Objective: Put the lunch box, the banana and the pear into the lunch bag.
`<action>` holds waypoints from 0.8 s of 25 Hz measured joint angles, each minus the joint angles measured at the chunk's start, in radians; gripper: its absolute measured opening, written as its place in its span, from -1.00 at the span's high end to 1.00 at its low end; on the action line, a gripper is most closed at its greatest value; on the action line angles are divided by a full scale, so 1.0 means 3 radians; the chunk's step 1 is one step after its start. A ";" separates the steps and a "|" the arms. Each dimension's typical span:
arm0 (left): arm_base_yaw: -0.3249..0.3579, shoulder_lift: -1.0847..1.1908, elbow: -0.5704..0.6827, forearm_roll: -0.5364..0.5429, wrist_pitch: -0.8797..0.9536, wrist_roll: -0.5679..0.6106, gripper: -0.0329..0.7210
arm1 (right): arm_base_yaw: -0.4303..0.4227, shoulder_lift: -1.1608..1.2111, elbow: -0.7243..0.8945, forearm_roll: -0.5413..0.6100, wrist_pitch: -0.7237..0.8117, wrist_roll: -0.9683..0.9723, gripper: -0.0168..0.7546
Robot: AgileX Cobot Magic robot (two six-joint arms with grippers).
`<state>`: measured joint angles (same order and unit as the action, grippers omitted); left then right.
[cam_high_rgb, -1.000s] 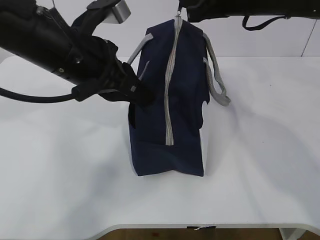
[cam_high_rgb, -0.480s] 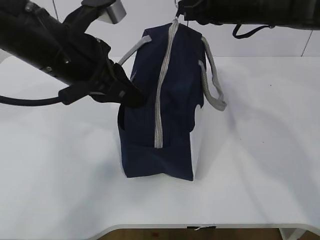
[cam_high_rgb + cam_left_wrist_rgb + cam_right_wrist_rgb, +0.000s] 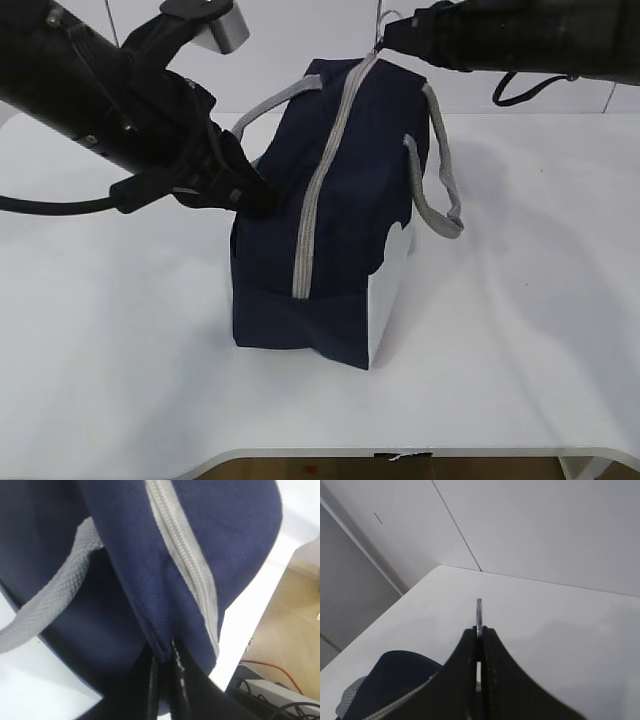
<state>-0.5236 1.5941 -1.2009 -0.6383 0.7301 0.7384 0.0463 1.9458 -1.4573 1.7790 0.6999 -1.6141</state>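
**Inspector:** White table (image 3: pixel 520 340), pale wall panels behind. Largest item?

**Assistant:** The lunch bag (image 3: pixel 330 250), standing on the table near the middle, leaning a little. Navy fabric, and the grey zipper band (image 3: pixel 322 180) runs closed over the top and down the near end. One grey handle (image 3: pixel 440 180) hangs on the right side, another (image 3: pixel 275 100) arches on the left. Its interior is hidden, so the contents cannot be judged.

**Inspector:** Left arm?

**Assistant:** It comes in from the upper left. The left gripper (image 3: pixel 255 195) presses into the bag's left side; in the exterior view its tips are lost against the dark cloth. In the left wrist view the fingers (image 3: pixel 152 680) are drawn close together with a fold of navy fabric pinched between them, beside the zipper.

**Inspector:** Right arm?

**Assistant:** Cut off at the top right edge. The right gripper (image 3: pixel 385 42) sits at the bag's top far end. Its wrist view shows the jaws nearly closed on a thin metal ring pull (image 3: pixel 479 611), seen edge-on.
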 joint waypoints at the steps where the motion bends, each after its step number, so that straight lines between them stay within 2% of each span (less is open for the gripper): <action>1: 0.0000 0.0000 0.0000 0.0020 -0.0014 0.0000 0.88 | -0.0036 0.0024 -0.0005 0.0000 0.0045 0.0050 0.94; 8: 0.0000 0.0000 0.0000 0.0124 -0.0071 0.0000 0.87 | -0.0214 0.0252 -0.0035 -0.0013 0.0255 0.0282 0.94; 20: 0.0013 0.0000 0.0000 0.0213 -0.0116 0.0000 0.86 | -0.0230 0.0552 -0.0055 0.0028 0.0281 0.0406 0.94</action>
<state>-0.5196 1.5941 -1.2009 -0.5744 0.6954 0.7384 -0.0227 2.1114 -1.4737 1.7875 0.7841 -1.4923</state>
